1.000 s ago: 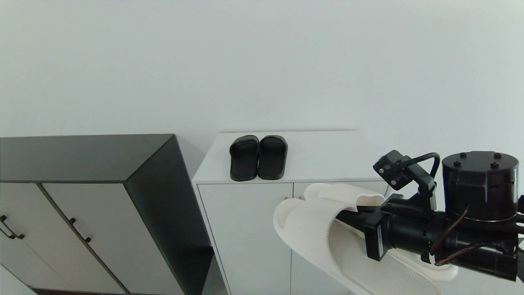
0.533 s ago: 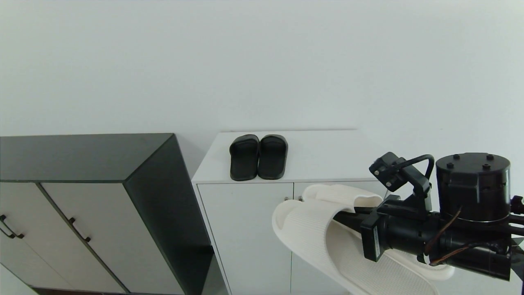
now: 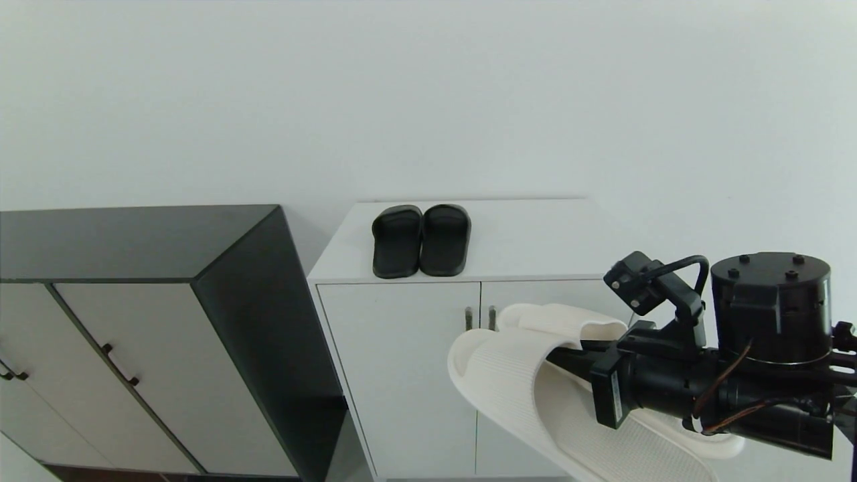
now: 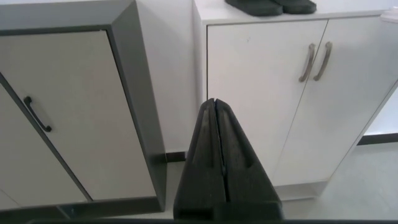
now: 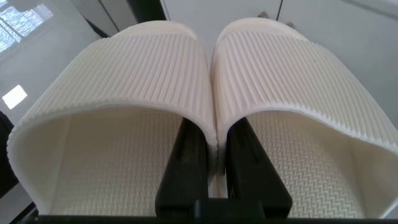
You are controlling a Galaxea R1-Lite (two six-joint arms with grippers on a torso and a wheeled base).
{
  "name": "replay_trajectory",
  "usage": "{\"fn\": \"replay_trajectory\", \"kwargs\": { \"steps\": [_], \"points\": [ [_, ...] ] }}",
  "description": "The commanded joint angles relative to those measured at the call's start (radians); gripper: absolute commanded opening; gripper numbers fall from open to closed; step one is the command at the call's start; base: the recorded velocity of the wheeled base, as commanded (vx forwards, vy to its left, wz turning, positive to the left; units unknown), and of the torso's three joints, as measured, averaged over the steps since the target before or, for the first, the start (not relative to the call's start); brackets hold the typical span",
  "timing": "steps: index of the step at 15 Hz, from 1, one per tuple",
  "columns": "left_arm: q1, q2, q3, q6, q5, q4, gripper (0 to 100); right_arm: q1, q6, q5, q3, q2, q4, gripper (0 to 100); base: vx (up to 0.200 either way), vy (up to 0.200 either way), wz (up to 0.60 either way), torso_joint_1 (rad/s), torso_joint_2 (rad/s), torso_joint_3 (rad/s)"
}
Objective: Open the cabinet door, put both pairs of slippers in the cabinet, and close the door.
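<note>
Slippers of the white pair [image 3: 515, 381] hang before the cabinet [image 3: 535, 234], near its two handles [image 3: 479, 318]; the right pincer [image 5: 216, 158] pinches their inner walls together, one finger inside each slipper; the black pair [image 3: 421, 239] lies side by side on the cabinet top, toward its left front edge; both doors [image 3: 402, 375] are shut; the left pincer [image 4: 215, 112] is pressed together and points toward the doors; a dark cabinet [image 3: 134, 241] stands just left of the white one.
</note>
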Motion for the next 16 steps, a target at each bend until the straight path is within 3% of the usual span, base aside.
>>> {"fn": "replay_trajectory", "kwargs": {
  "steps": [1, 5, 6, 8, 16],
  "points": [
    [0.0, 0.0, 0.0, 0.0, 0.0, 0.0, 0, 0.0, 0.0, 0.0, 0.002, 0.003, -0.001, 0, 0.0, 0.0, 0.0, -0.222, 0.56, 0.31],
    [0.0, 0.0, 0.0, 0.0, 0.001, 0.0, 0, 0.0, 0.0, -0.001, 0.002, 0.005, -0.001, 0, 0.0, 0.0, 0.0, -0.226, 0.55, 0.32],
    [0.0, 0.0, 0.0, 0.0, 0.001, 0.0, 100, 0.0, 0.0, -0.003, 0.004, 0.003, -0.001, 0, 0.0, 0.0, 0.0, -0.217, 0.53, 0.32],
    [0.001, 0.0, 0.0, -0.014, 0.004, 0.0, 100, 0.0, -0.005, -0.003, 0.015, 0.005, -0.001, 0, 0.0, 0.0, 0.0, -0.2, 0.53, 0.315],
    [0.0, 0.0, 0.0, -0.006, 0.001, 0.0, 100, -0.022, -0.014, 0.002, 0.094, 0.031, -0.058, 0, 0.0, 0.0, 0.0, -0.167, 0.49, 0.321]
  ]
}}
